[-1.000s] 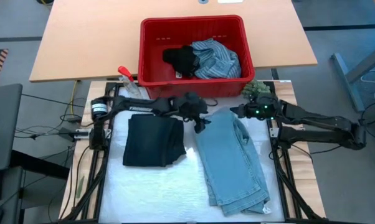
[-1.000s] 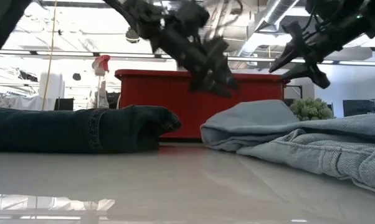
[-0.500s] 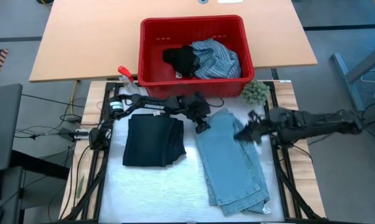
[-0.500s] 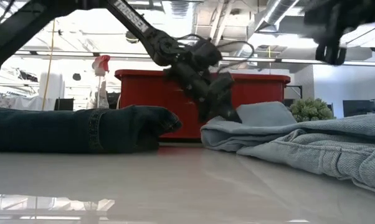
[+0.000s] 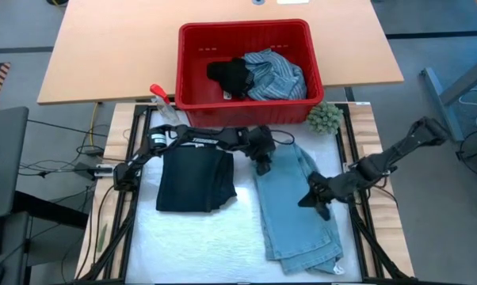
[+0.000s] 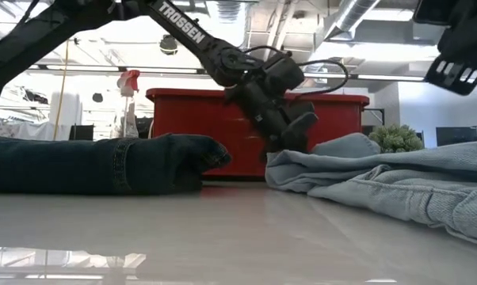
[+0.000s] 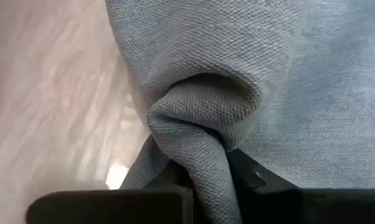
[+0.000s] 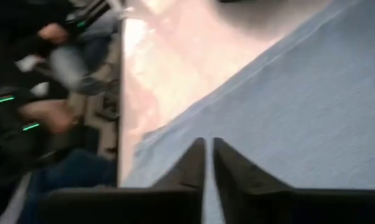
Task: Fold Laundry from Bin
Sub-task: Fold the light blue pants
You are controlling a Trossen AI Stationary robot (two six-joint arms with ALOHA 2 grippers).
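Note:
Light blue jeans (image 5: pixel 298 210) lie lengthwise on the white table top, right of centre. My left gripper (image 5: pixel 264 164) is at their far left corner and is shut on a bunched fold of denim (image 7: pixel 194 124). My right gripper (image 5: pixel 312 202) hangs above the jeans' right side with its fingers (image 8: pixel 194 162) shut on nothing; the low view shows it well clear of the cloth. A folded dark navy piece (image 5: pixel 195 178) lies flat on the left. The red bin (image 5: pixel 246 30) at the far edge holds a striped shirt (image 5: pixel 276 75) and a black piece (image 5: pixel 229 75). My left gripper pinches a raised fold of the jeans (image 7: pixel 203 158) between its two fingers, at the far left corner of the garment. The fingers come slanting down from the table's left. The fold puckers up between them while the rest of the jeans lies on the table.
A green fuzzy ball (image 5: pixel 326 117) sits at the far right corner beside the bin. A spray bottle with a red trigger (image 5: pixel 161 99) stands left of the bin. Bare white table (image 5: pixel 215 245) lies along the near edge, left of the jeans.
My left gripper has gone down onto the jeans' far left corner and taken hold of a fold there; that edge has shifted a little toward the right. My right gripper has swung from beside the green ball toward the near edge and now hangs over the jeans' right side.

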